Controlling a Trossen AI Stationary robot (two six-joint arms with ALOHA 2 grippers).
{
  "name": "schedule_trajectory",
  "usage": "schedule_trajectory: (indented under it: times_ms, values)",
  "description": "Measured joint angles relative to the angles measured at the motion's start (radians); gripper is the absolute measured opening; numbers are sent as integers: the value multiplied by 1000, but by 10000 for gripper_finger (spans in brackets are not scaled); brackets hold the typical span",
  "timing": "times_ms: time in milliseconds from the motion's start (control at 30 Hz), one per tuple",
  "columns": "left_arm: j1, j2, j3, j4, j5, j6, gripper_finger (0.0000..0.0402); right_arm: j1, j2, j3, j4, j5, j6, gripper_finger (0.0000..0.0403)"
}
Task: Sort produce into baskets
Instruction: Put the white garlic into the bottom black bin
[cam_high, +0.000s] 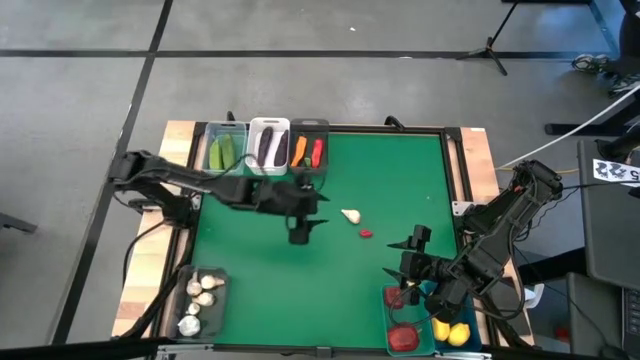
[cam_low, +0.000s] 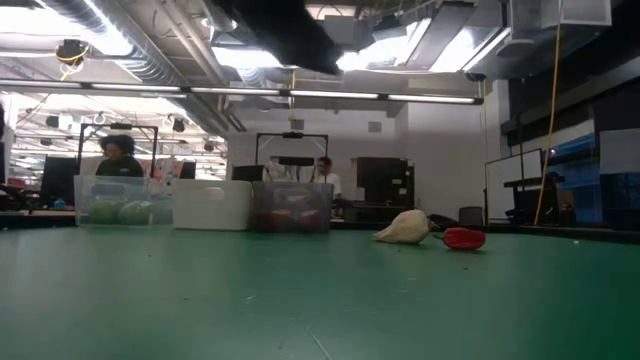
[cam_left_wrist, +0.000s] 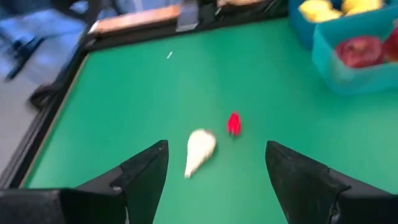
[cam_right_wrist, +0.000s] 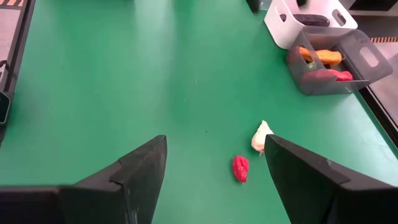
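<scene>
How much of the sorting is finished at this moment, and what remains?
Mostly done: the bins along the table's edges hold produce, such as the cucumbers and lemons. Nothing is held; the open left gripper hovers near the white garlic piece. That piece and the small red item remain loose on the mat.

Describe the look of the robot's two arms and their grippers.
Both arms are dark, nearly black, jointed links with black cables alongside. The left gripper and right gripper each end in two dark, matte, wedge-shaped fingers, broad at the base with slanted inner faces. No markings show on them.
</scene>
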Motion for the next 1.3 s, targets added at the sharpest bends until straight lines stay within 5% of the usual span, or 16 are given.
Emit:
schedule_trajectory:
  times_ms: [133,367,800,1300]
  values:
    - [91,109,0,166,180,95,265,0,0,0,0,0,0,270]
    - [208,317,0,429,339,160,265,0,0,0,1,0,5,270]
    - [271,574,0,680,471,152,265,0,0,0,0,-1,6,270]
    - [286,686,0,762,586,142,264,0,0,0,2,-1,7,270]
